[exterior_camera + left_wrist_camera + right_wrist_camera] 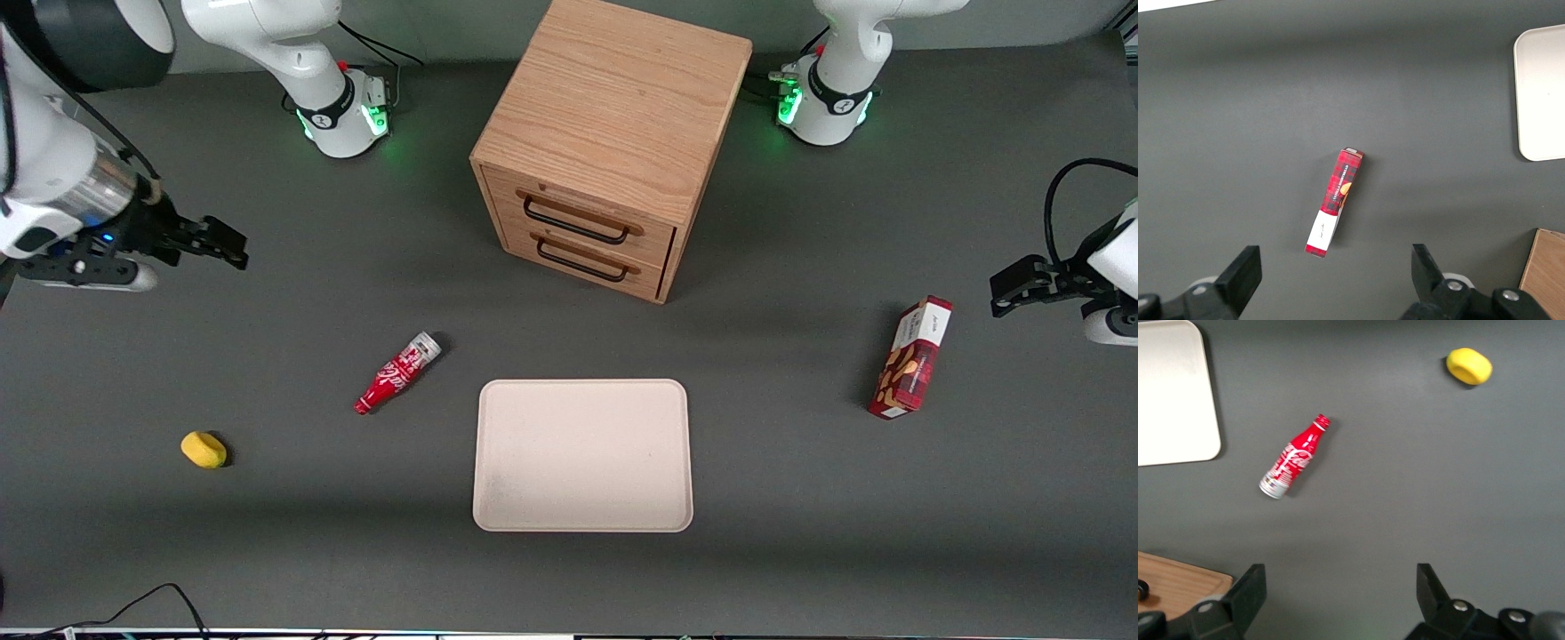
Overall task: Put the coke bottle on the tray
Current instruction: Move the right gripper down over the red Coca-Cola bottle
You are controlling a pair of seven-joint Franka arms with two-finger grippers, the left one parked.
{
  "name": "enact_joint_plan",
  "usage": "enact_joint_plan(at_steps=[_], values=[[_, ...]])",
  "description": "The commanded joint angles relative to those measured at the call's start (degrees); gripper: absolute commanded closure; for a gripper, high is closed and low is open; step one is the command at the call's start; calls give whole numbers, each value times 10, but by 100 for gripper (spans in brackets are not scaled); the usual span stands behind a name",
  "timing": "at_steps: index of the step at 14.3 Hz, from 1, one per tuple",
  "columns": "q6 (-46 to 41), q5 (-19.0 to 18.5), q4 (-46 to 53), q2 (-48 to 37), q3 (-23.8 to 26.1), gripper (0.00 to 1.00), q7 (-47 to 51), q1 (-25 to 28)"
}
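Front view: dark grey counter (267, 551), wooden drawer cabinet (613, 142), tray (582, 455) empty, coke bottle (397, 372) lying beside it toward working arm's end. Right wrist view only: gripper (1338, 600) aloft, fingers (1248, 593) spread wide, holding nothing.

Even, diffuse overhead light fell on the matte desk (800, 551); shadows were soft and short, darkest beside the wooden cabinet (613, 142). The tray (1171, 393) was nearly overexposed. The hand (1338, 600) appeared open, slightly blurred; green lamps glowed at the arm bases.
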Motion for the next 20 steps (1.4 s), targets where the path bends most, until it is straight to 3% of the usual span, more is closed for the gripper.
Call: enact_joint_plan(at_steps=[1,8,20], values=[[33,11,30,71,22,0,87,7],[159,5,26,214,83,0,383,15],[327,2,-42,330,81,0,451,12]])
